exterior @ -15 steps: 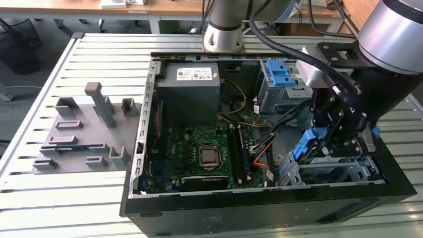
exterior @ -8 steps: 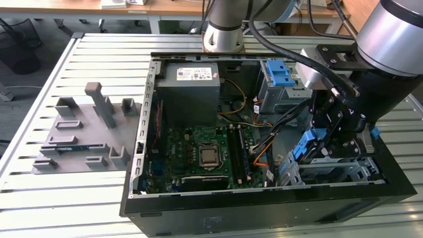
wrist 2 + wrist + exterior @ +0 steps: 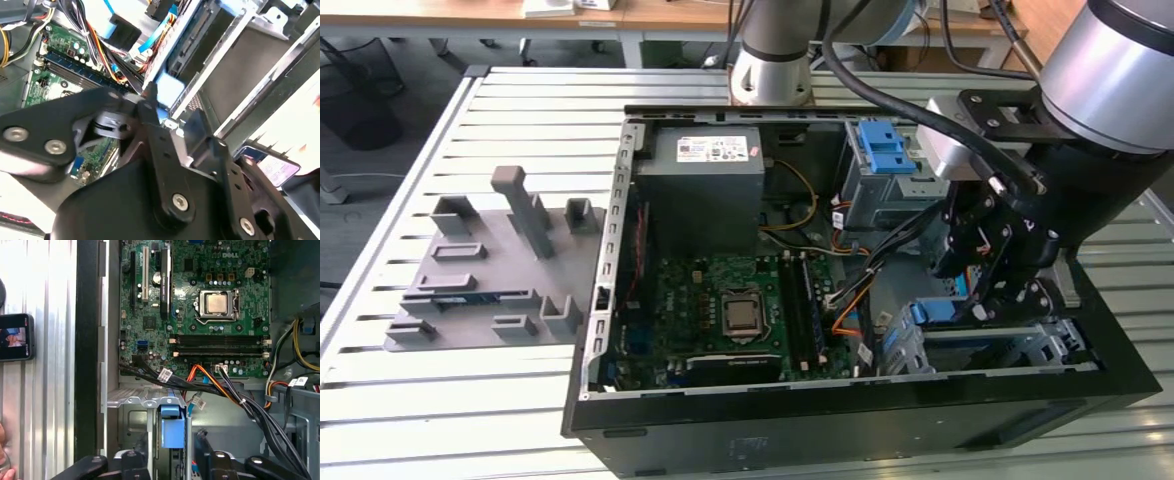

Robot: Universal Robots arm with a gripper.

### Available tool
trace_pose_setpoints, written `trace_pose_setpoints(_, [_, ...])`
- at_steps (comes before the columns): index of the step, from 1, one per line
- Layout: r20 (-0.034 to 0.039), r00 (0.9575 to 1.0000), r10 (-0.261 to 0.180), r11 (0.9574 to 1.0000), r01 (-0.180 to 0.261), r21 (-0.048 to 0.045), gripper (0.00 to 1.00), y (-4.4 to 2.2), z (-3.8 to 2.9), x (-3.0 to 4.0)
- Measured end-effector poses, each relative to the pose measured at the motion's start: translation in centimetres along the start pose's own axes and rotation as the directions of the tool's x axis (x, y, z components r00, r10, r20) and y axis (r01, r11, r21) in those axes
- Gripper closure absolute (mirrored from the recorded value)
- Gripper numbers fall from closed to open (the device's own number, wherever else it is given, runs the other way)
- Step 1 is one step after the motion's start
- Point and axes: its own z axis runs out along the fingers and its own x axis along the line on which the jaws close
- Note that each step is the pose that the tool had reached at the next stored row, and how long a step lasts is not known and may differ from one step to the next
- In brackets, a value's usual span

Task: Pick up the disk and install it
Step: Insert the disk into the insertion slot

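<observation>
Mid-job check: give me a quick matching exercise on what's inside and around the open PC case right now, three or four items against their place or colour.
Things:
1. gripper
2. power supply box
3. grey fixture plate
4. processor socket

Places or colours:
A. on the slatted table outside the case, at the exterior view's left
B. bare metal square in the middle of the green motherboard
C. grey box with a white label, in the case's far corner near the arm's base
D. down over the drive cage by the blue-tabbed carrier, at the exterior view's right

Pairs: 1-D, 2-C, 3-A, 4-B
</observation>
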Motion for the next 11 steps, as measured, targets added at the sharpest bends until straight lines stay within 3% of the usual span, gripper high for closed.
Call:
trace_pose_setpoints(1, [0.0000, 1.0000, 0.000, 1.0000, 0.000, 0.0000, 0.50, 0.00, 0.00, 0.00])
trace_pose_setpoints(5, [-0.0003, 1.0000, 0.000, 1.0000, 0.000, 0.0000, 0.51, 0.00, 0.00, 0.00])
trace_pose_setpoints(7, [-0.0004, 1.0000, 0.000, 1.0000, 0.000, 0.0000, 0.64, 0.00, 0.00, 0.00])
trace_pose_setpoints(11, [-0.0008, 1.0000, 0.000, 1.0000, 0.000, 0.0000, 0.75, 0.00, 0.00, 0.00])
